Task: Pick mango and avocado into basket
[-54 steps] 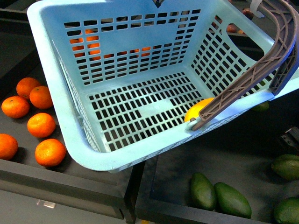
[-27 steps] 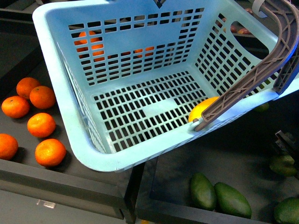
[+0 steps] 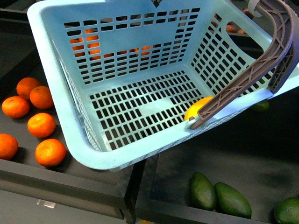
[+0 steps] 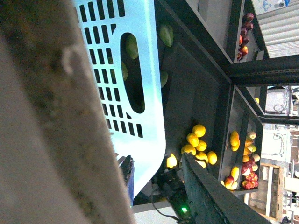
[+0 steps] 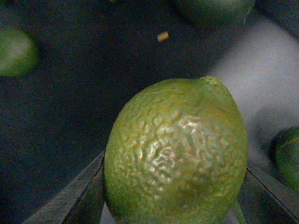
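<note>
1. The basket (image 3: 117, 161) is seen tilted in the front view, over the divide between two compartments of the dark tabletop (image 3: 233, 154).
2. The mango (image 3: 196, 109) is found inside the basket, on the slotted floor in the near right corner. It is partly hidden behind a grey-brown ribbed handle (image 3: 252, 79), which is swung up over the right rim.
3. The avocado (image 5: 177, 149) is clamped between the right jaws, one dark finger pressed to each side of it. Its skin is shown as bumpy and green. Behind it a dark surface is seen, with other green fruits at the edges of the right wrist view.
4. Whether the left jaws are open or closed cannot be told. Much of the left wrist view is filled by a blurred grey-brown mass, beside which the slotted outer wall of the basket (image 4: 149, 46) is visible.
5. Six tangerines (image 3: 41, 125) are spread in the left compartment, beside and partly under the basket.
6. Further avocados (image 3: 232, 199) are left lying in the right compartment, below the basket's near edge.
7. Yellow fruits (image 4: 196, 142) are shown heaped in a bin beyond the basket in the left wrist view.
</note>
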